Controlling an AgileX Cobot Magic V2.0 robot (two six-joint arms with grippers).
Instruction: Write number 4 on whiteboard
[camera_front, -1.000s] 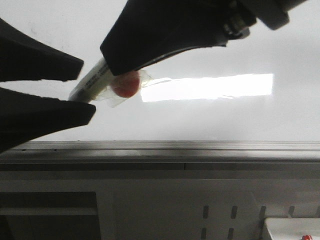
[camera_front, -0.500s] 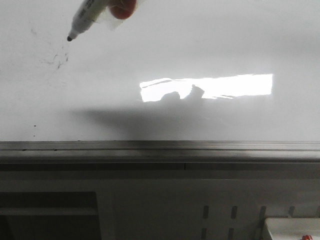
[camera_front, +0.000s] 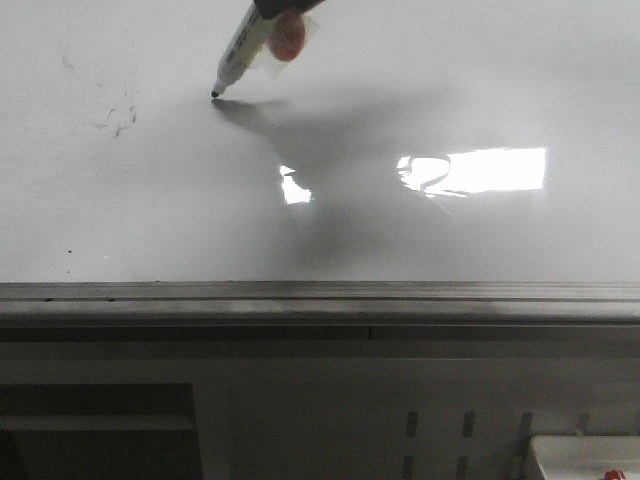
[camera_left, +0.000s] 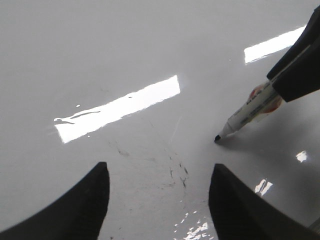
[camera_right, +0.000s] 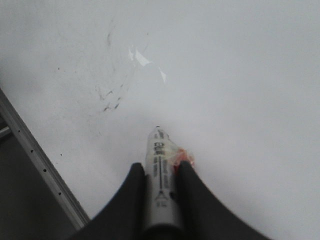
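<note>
The whiteboard is glossy white, with a bright light reflection and a grey rail along its near edge. No drawn number 4 shows on it, only faint black smudges. My right gripper is shut on a white marker with tape and a red blob on its barrel. The marker slants down to the left, and its black tip touches or nearly touches the board. My left gripper is open and empty over the smudges, with the marker just beyond it.
The board's rail runs well below the smudges. Below the rail in the front view is a grey frame with slots. A white box with something red in it sits at the bottom right.
Both grippers have moved away from the front camera. The marker has come right and down, and its tip now meets the board. The left gripper has left the front view.
</note>
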